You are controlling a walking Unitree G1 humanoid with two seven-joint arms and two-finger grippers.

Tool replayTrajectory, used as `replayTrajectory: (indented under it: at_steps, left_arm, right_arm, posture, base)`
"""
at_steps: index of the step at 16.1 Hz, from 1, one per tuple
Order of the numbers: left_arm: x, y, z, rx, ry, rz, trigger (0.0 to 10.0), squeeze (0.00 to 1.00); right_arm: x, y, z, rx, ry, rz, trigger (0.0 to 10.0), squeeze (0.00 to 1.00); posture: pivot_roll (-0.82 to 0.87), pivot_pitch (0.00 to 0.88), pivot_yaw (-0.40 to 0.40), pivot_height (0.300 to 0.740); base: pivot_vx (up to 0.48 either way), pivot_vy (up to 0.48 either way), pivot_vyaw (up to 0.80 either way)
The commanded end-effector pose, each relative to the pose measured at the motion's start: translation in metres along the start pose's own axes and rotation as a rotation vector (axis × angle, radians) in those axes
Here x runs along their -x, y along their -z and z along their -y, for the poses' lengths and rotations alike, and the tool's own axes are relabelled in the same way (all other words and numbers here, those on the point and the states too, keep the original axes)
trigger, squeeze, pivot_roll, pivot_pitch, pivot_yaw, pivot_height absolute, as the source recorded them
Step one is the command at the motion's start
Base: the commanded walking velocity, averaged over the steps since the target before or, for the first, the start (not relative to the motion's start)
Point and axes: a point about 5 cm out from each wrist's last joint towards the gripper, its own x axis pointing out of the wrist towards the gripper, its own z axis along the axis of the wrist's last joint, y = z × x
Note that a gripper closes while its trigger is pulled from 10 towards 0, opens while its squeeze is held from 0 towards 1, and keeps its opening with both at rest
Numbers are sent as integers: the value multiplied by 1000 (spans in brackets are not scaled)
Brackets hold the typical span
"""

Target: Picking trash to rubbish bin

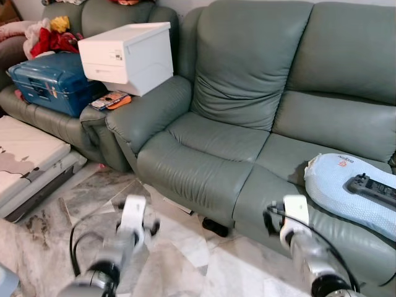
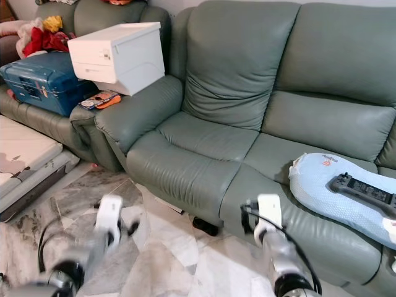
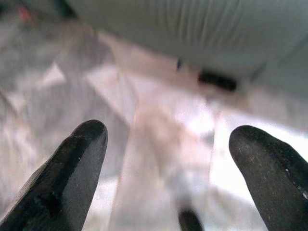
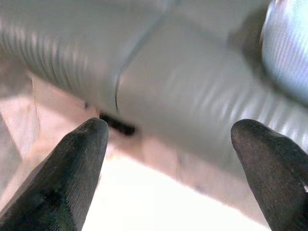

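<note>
- The left gripper (image 3: 166, 159) hangs low over the marble floor (image 1: 179, 260) with its two black fingers (image 3: 72, 163) spread wide and nothing between them
- The right gripper (image 4: 168, 163) is likewise spread and empty, held just in front of the front edge of the green leather sofa (image 1: 247, 142)
- No rubbish bin can be picked out, and no certain piece of trash; the likeliest candidate is a small black object (image 1: 215, 227) on the floor, tucked against the sofa's base between the two arms
- I judge it light and rigid enough to pinch across its short width, though its make is too small to tell; the sofa front overhangs it, so the approach would have to come low from the open floor
- On the right seat lies a pale blue cushion (image 1: 346, 185) with a black game controller (image 1: 371, 189) resting on it, close to the right arm
- Left of the sofa, flat white panels (image 1: 31, 158) lie stacked on the floor
- Farther back, a white box (image 1: 127, 55) sits on the sofa's armrest, a blue case (image 1: 52, 80) beside it, and heaped clothes (image 1: 46, 37) behind
</note>
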Motion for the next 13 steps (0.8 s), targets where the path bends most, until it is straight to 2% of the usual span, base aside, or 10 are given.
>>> replayTrajectory:
  at_steps: [1,2,4,7,10,11,13]
  left_arm:
    - [4,15,-10,-23,-27,-66,10000,0]
    - [6,25,-14,-42,-37,-100,10000,0]
    - [12,49,-21,-80,-45,-177,10000,0]
    - [18,66,-27,-45,-80,-212,10000,0]
    - [21,79,-24,-46,-82,-250,10000,0]
    - [21,80,-21,-25,-75,-251,10000,0]
    - [20,80,-15,-45,-56,-249,10000,0]
  right_arm:
    - [2,10,-2,-47,-1,-41,10000,0]
    - [2,14,1,-89,8,-57,10000,0]
    - [5,26,7,-71,20,-111,10000,0]
    - [11,42,13,-62,27,-170,10000,0]
    - [21,67,15,-58,28,-262,10000,0]
    - [22,70,14,-75,21,-273,10000,0]
    - [23,72,10,-54,-11,-284,10000,0]
  posture:
    - [-156,0,72,740]
    - [-157,0,73,740]
    - [-162,0,70,740]
    - [-151,0,62,740]
    - [-143,0,46,740]
    - [-137,0,41,740]
    - [-136,0,40,740]
  base:
    - [0,0,0]
    - [0,0,0]
    - [0,0,0]
    - [0,0,0]
    - [0,0,0]
    - [0,0,0]
    - [0,0,0]
